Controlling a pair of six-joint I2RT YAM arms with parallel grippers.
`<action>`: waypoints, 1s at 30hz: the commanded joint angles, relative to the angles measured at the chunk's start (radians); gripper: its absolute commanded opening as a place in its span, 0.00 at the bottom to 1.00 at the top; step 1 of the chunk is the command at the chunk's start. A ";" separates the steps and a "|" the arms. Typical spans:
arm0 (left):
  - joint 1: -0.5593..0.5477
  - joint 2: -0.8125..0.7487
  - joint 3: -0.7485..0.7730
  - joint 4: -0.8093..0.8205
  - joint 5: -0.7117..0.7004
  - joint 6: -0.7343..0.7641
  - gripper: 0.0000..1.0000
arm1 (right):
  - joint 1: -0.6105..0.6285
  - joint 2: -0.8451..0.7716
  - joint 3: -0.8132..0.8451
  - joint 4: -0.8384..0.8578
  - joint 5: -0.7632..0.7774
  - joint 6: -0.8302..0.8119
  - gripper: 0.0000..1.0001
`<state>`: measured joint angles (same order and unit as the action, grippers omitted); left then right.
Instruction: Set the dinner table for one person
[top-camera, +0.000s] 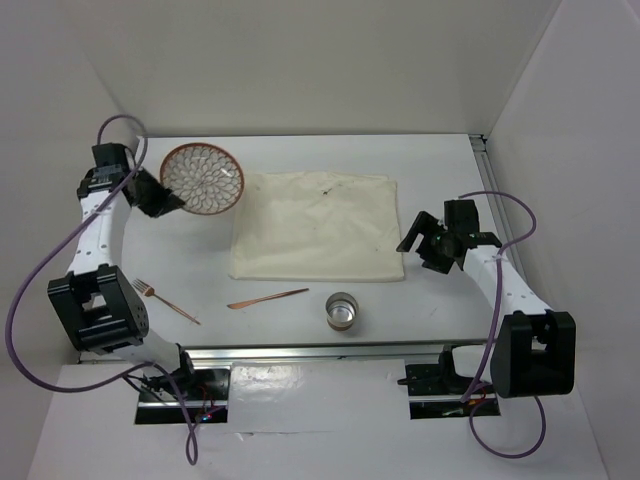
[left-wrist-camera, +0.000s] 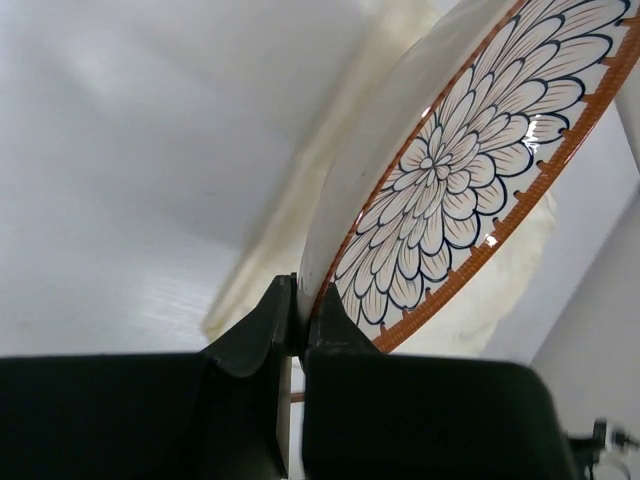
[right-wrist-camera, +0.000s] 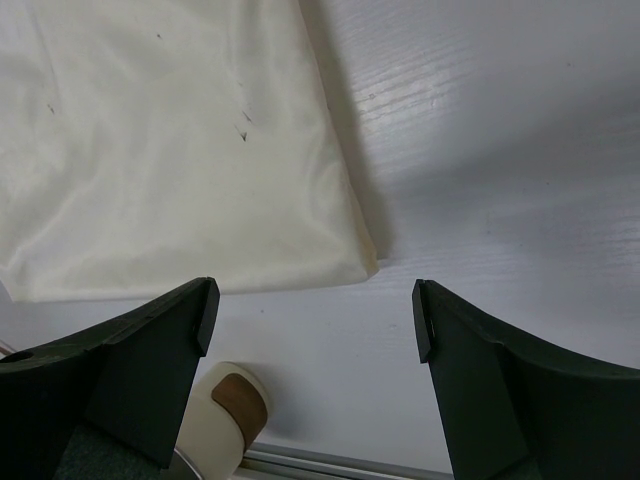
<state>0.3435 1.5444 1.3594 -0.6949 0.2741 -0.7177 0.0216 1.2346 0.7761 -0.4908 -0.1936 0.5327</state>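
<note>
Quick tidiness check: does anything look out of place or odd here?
The cream placemat carries a few small dark specks, like stains. The fork and copper utensil lie slanted, off the placemat.

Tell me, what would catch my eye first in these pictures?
The round ceramic plate with a dark petal pattern and orange rim, at the far left, clamped by its edge in the left pincer. Next, the cream fabric placemat in the middle, with the right pincer open beside it.
</note>
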 joint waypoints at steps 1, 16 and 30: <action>-0.141 -0.030 0.087 0.084 0.212 0.064 0.00 | -0.006 -0.018 0.048 -0.029 0.026 -0.022 0.91; -0.595 0.365 0.267 0.253 0.333 0.035 0.00 | -0.006 -0.109 0.106 -0.133 0.056 -0.040 0.91; -0.615 0.529 0.244 0.310 0.321 0.026 0.00 | -0.006 -0.141 0.124 -0.181 0.065 -0.059 0.91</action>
<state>-0.2665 2.0670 1.5509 -0.4690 0.5018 -0.6632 0.0216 1.1168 0.8520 -0.6464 -0.1368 0.4957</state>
